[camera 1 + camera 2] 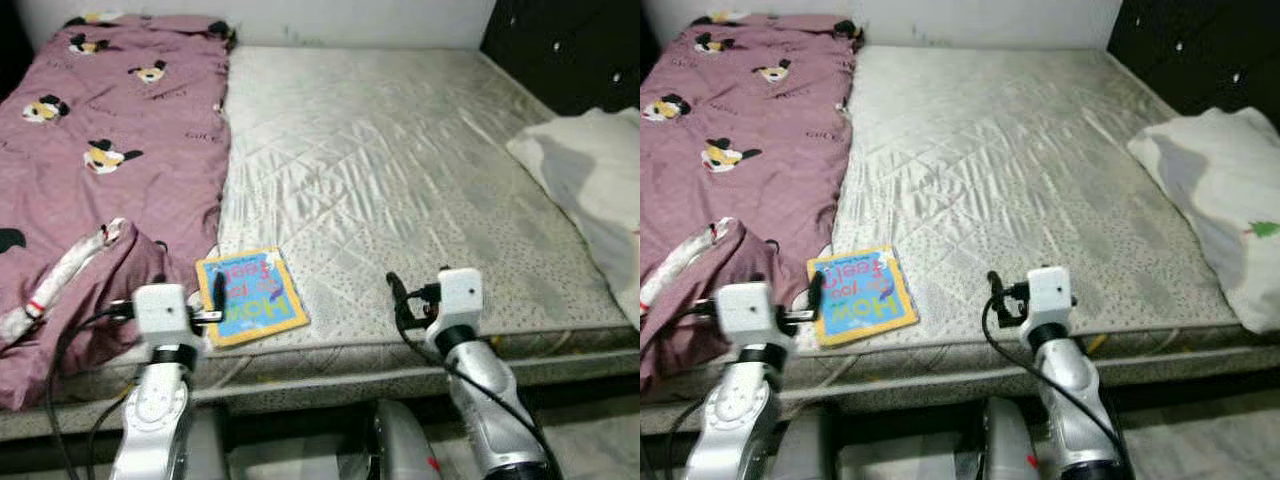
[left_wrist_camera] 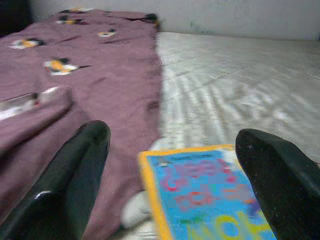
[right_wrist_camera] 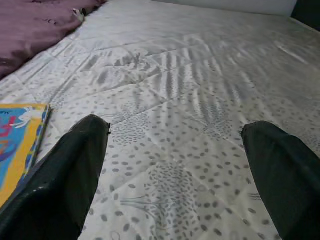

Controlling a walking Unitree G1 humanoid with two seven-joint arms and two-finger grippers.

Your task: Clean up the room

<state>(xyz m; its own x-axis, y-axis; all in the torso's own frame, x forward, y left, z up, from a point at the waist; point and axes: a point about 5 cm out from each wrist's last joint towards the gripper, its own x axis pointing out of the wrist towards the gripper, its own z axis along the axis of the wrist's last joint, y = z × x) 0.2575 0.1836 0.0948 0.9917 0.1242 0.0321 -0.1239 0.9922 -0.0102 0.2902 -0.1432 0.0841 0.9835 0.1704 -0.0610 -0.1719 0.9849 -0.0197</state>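
Book (image 1: 250, 296), blue with a yellow border, lies flat near the mattress's (image 1: 400, 160) front edge, at seven o'clock on the bed, its corner touching the purple blanket (image 1: 110, 150). The left gripper (image 2: 172, 175), fingers spread wide, hovers just before it, not lined up to grasp. The right gripper (image 3: 175, 165), also apart, moves over bare mattress at five o'clock; a white pillow (image 1: 590, 180) sits at three o'clock.

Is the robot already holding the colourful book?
No, the book lies flat on the mattress, and the left pincer sits open just beside it.
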